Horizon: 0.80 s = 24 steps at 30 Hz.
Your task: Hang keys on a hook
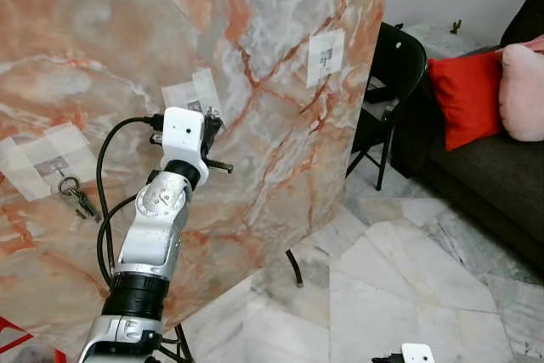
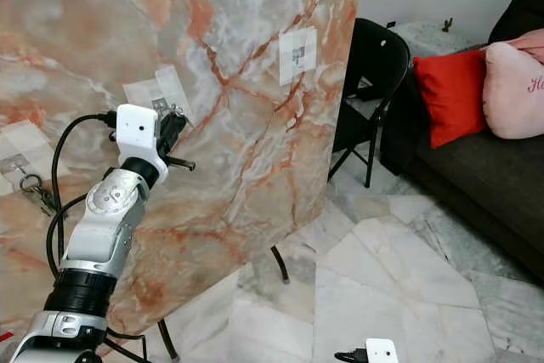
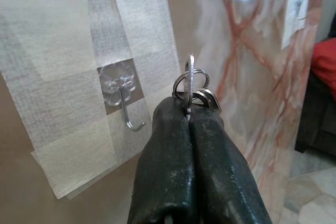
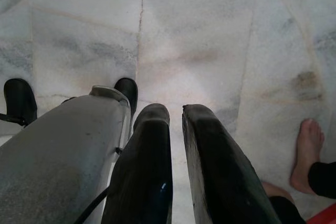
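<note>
left end effector (image 3: 189, 121) pinching keys (image 3: 193, 85) by the ring, mid-frame, just beside hook (image 3: 126, 103) | light, stiff, slippery metal, probably swings | right end effector (image 4: 176, 129) slightly spread, idle

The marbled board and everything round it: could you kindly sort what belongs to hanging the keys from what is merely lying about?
Belongs to the job:
- left tool, shut on the keys
- clear hook taped to the marbled board

Just lying about:
- other keys, already hanging
- black chair
- red cushion
- sofa
</note>
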Tool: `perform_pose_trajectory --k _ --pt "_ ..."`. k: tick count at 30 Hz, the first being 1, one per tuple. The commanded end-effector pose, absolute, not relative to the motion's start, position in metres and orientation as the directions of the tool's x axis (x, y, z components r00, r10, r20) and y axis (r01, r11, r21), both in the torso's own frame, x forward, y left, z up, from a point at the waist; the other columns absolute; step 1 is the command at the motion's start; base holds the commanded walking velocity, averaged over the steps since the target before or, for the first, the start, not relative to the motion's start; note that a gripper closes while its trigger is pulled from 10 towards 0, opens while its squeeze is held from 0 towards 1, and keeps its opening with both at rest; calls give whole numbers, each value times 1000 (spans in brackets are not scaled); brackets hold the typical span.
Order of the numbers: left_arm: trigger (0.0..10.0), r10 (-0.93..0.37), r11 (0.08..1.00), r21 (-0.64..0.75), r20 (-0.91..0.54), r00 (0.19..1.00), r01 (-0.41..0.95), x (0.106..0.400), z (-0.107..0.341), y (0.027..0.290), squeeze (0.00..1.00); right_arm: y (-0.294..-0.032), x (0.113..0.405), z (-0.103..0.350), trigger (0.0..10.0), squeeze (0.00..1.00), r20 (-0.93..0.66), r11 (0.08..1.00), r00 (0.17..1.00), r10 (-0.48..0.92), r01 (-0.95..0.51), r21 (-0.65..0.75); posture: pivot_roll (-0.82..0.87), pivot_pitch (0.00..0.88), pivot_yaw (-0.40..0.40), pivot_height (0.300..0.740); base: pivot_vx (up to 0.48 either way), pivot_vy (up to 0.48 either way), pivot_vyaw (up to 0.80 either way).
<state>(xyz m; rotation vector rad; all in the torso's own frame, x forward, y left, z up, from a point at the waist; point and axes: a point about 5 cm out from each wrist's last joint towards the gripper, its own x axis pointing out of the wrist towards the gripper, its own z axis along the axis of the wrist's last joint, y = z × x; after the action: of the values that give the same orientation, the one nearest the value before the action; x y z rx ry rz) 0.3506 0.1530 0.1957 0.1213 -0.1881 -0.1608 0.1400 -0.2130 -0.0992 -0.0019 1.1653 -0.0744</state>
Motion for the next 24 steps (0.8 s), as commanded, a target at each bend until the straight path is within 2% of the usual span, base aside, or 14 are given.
perform_pose_trajectory --k 1,24 --pt "10000 -162 981 137 189 969 137 355 202 152 0 -213 139 -100 10000 0 -920 997 387 -63 62 -43 67 0 -35 726 0 0 0" --pt "10000 -54 993 111 135 989 40 359 192 169 0 -213 139 -100 10000 0 -920 997 386 -63 65 -41 65 0 -37 726 0 0 0"
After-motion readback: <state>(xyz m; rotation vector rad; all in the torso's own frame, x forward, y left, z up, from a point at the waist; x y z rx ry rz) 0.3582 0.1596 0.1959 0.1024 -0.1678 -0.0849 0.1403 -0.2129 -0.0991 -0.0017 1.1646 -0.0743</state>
